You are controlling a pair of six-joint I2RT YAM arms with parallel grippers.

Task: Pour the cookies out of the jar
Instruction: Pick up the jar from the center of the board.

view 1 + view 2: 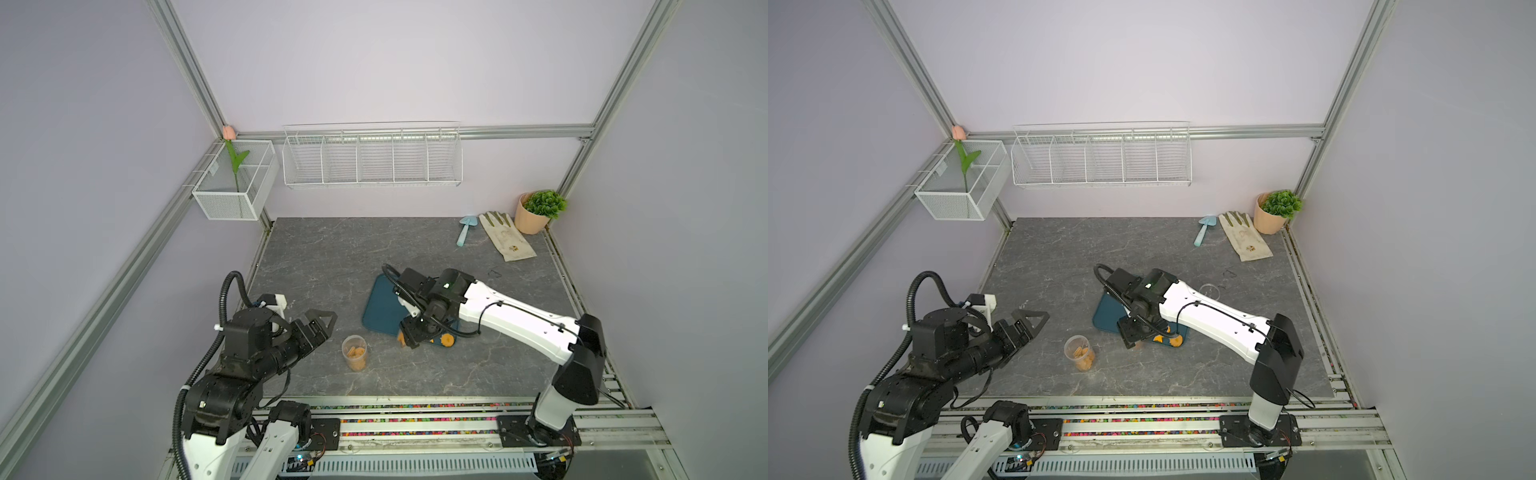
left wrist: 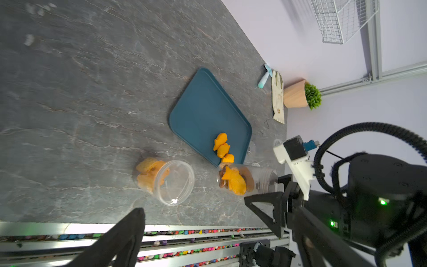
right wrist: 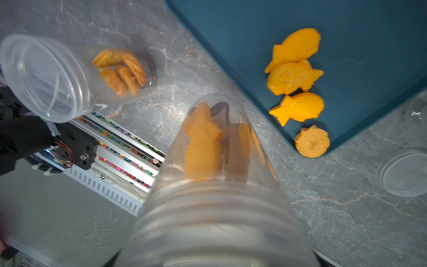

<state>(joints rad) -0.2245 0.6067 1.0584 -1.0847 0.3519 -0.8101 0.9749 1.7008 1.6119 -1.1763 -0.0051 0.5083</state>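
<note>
Clutter for you at 1 o'clock on the table point(image 1: 332, 249): potted plant point(image 1: 538, 210) in the corner, glove point(image 1: 508, 237) just beside it, blue scoop point(image 1: 464, 231) next to the glove. Wire rack point(image 1: 372, 160) on the wall at 12. Mesh basket point(image 1: 226, 203) with a tulip point(image 1: 229, 133) at 10. Teal tray point(image 1: 380, 309) near centre.

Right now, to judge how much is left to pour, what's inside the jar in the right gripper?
An orange fish cookie and at least one brown cookie sit in the jar. They overlap, so any cookies behind them, and the full count, are hidden.
</note>
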